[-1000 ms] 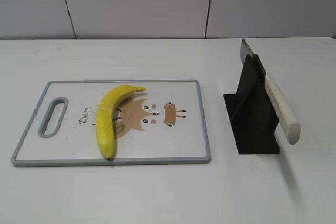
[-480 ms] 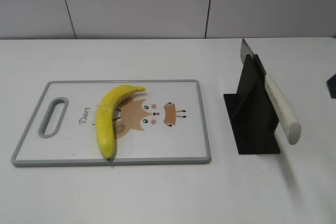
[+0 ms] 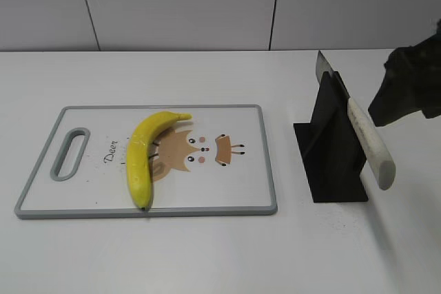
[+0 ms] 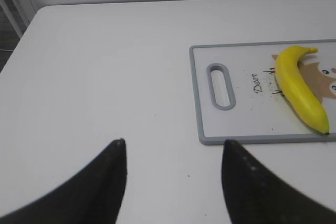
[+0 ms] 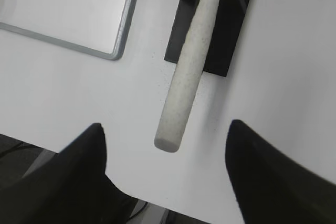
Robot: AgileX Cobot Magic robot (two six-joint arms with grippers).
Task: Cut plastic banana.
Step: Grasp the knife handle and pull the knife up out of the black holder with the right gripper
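Note:
The yellow plastic banana (image 3: 145, 153) lies whole on the grey-rimmed cutting board (image 3: 231, 187), left of its deer picture. It also shows in the left wrist view (image 4: 299, 85). A knife with a white handle (image 3: 368, 142) rests slanted in a black stand (image 3: 331, 166), handle end toward the front. My right gripper (image 3: 406, 94) hangs above and to the right of the knife. In the right wrist view it is open (image 5: 165, 124), with the handle (image 5: 191, 61) between and beyond its fingers, untouched. My left gripper (image 4: 173, 142) is open and empty, over bare table left of the board (image 4: 231, 124).
The white table's front edge runs just under the right gripper's fingers in the right wrist view. The board's corner (image 5: 121, 51) lies left of the stand (image 5: 236, 19). A grey panelled wall (image 3: 207, 5) stands behind the table.
My right arm has come into the exterior view from the right edge and now hangs beside the knife handle. The banana, board and knife have not moved.

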